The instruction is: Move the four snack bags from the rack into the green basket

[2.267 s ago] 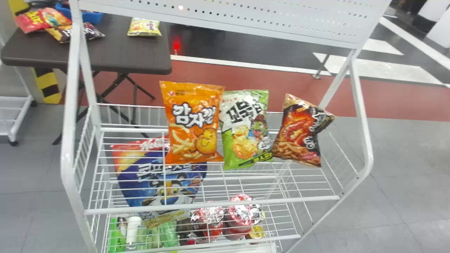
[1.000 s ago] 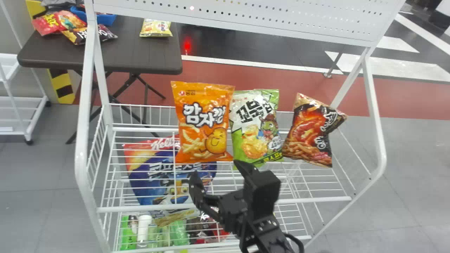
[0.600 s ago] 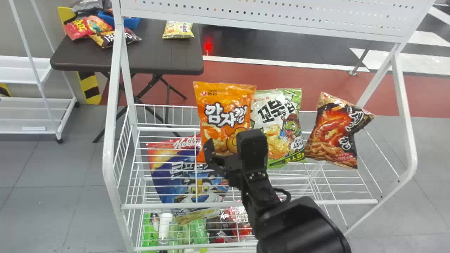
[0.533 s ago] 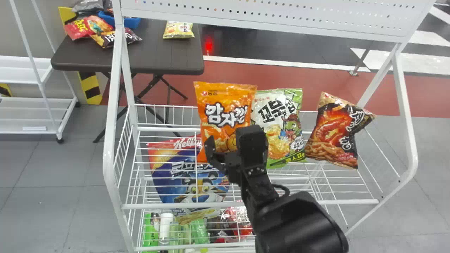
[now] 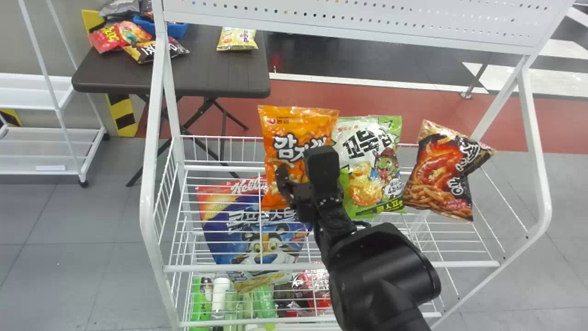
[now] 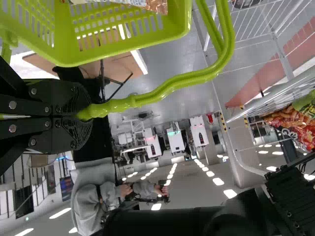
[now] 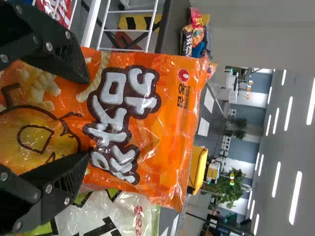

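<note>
In the head view, the right gripper (image 5: 301, 162) is coming in from the near side and rising in front of the orange bag (image 5: 298, 119), the left one of three upright in the rack (image 5: 459, 264); the green-and-white bag (image 5: 367, 147) is standing just to its right, the black-and-red bag (image 5: 441, 165) at the far right. So the approach is nearly ending, and a grasp seems to be coming next.

In the left wrist view, the left gripper (image 6: 83, 114) is clamping the handle (image 6: 162, 92) of the green basket (image 6: 123, 49), where a packet (image 6: 152, 4) is lying, perhaps one bag already delivered.

In the right wrist view, the right gripper's fingers are standing apart across the orange bag's face, not yet gripping.
</note>
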